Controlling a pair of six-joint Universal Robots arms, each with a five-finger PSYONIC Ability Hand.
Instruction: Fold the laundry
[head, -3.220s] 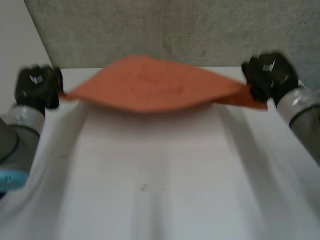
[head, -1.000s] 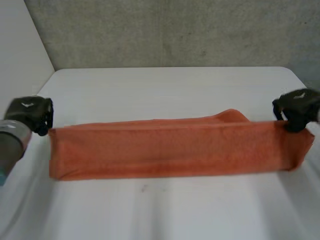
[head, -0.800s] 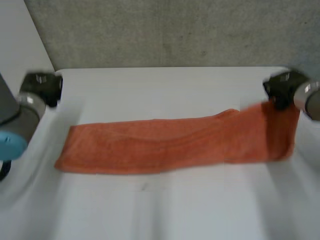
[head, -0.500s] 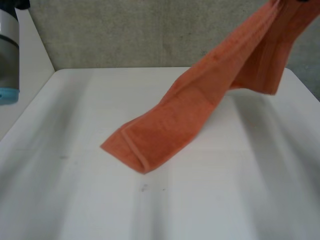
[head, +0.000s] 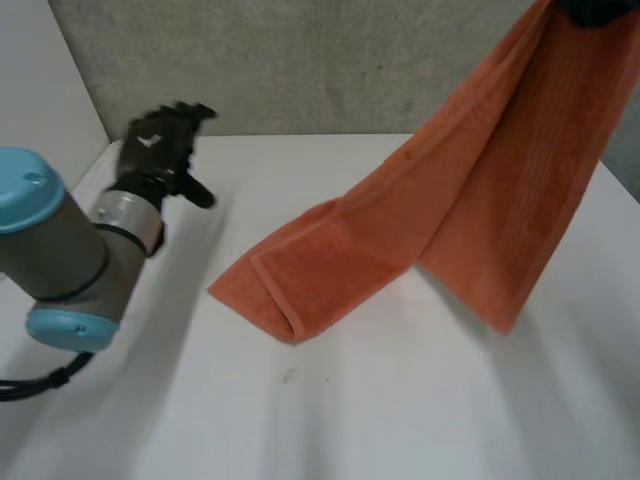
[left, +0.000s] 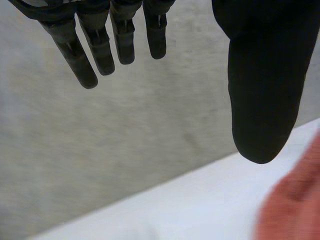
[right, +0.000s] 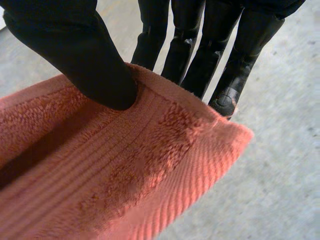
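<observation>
High above the far right corner of the bench (head: 330, 430), the right hand (head: 597, 10) is clamped on one end of the orange towel (head: 470, 190). Its wrist view shows the thumb (right: 85, 60) pressing the folded edge against the fingers (right: 192, 47).

Earlier both hands held the towel stretched as a long folded strip across the bench. Since then the left hand (head: 160, 150) has let go and moved inward over the far left part of the bench. Its fingers are now straight and spread well apart from the thumb, holding nothing. The right hand has meanwhile carried its end upward.

The towel therefore hangs in a slanting band. Its free end lies flat near the middle of the bench, and a second layer droops toward the right edge (whether that layer touches the surface cannot be told).

This looks like the start of the next fold, judging by the task: the raised end probably has to come over and down onto the resting end, and the loose layer could land crooked.

The bench is white and smooth, with a small dark speck (head: 288, 376) toward the near edge. A grey, rough wall (head: 300, 60) stands behind the far edge, with a white panel (head: 50, 100) at the left.
</observation>
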